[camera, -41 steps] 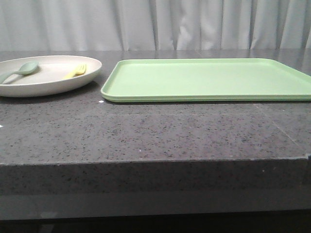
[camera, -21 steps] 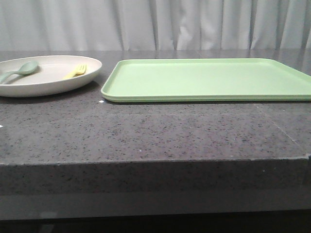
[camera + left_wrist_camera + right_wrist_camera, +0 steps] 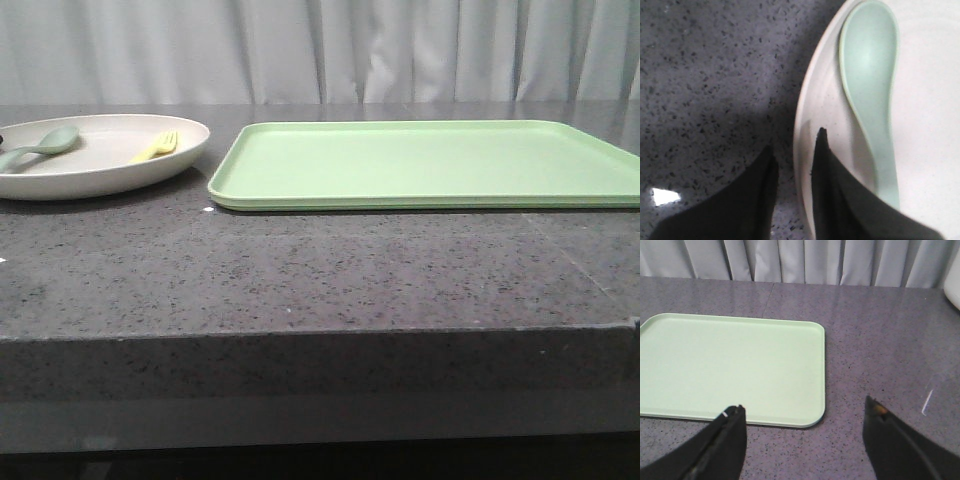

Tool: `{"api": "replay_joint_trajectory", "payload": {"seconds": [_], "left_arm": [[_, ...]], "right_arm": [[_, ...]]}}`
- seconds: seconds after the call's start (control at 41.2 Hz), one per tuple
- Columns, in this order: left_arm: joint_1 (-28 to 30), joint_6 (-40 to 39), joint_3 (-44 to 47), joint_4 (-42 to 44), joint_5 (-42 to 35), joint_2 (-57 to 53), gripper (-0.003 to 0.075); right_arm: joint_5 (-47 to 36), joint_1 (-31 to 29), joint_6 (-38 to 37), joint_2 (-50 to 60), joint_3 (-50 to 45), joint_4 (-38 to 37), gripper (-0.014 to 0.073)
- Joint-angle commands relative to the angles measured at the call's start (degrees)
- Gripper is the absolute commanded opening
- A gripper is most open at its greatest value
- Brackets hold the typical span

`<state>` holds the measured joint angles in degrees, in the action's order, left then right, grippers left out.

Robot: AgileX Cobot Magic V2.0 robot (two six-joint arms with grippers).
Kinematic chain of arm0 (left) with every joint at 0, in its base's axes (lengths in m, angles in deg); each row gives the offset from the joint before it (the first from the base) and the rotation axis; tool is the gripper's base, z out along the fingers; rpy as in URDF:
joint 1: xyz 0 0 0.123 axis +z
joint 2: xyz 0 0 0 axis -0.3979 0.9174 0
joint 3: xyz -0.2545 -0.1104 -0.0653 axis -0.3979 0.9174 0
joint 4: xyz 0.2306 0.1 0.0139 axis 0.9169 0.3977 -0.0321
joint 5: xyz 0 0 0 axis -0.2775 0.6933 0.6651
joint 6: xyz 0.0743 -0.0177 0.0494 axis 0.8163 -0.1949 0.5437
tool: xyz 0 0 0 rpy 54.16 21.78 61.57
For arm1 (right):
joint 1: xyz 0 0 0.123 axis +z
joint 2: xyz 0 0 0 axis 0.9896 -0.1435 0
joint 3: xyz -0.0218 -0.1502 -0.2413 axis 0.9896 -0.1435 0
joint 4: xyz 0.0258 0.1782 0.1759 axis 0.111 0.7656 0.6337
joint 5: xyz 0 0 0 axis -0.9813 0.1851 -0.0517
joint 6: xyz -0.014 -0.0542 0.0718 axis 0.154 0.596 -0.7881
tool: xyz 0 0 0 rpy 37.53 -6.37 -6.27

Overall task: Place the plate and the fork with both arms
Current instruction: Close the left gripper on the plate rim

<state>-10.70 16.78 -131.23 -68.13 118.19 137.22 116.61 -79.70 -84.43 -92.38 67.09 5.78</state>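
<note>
My left gripper (image 3: 794, 150) straddles the plate (image 3: 925, 115) rim, jaws narrow; I should pinch squarely, clear of the spoon (image 3: 871, 85), while my right gripper (image 3: 805, 415) waits spread.

A flat rectangular light-green tray (image 3: 430, 163) with rounded corners and a low raised rim is seen lying on a dark grey speckled stone countertop (image 3: 300, 270), its long side running across the front view. A pale teal-green spoon (image 3: 871, 85) is pictured bowl-up at the far left of the counter, well apart from the tray. The scene is backed by a pleated grey-white curtain (image 3: 330, 50), faintly reflected in the polished surface.
</note>
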Motion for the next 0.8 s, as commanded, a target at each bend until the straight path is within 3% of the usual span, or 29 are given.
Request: {"api": "replay_joint_trajectory", "payload": {"seconds": [0.0,0.17,0.486,0.777], "left_arm": [[-0.4,0.2,-1.9,-1.6,-1.1,-3.2,0.0076],[-0.4,0.2,-1.9,-1.3,-0.8,-3.2,-0.0015],[-0.4,0.2,-1.9,-1.3,-1.9,-3.2,-0.0018],[-0.4,-1.1,-1.9,-7.8,1.9,-5.5,-0.0018]], "right_arm": [[-4.7,0.1,0.0,-0.8,2.0,-0.6,0.0519],[-4.7,0.1,0.0,-0.8,2.0,-0.6,0.0519],[-4.7,0.1,0.0,-0.8,2.0,-0.6,0.0519],[-4.7,0.1,0.0,-0.8,2.0,-0.6,0.0519]]}}
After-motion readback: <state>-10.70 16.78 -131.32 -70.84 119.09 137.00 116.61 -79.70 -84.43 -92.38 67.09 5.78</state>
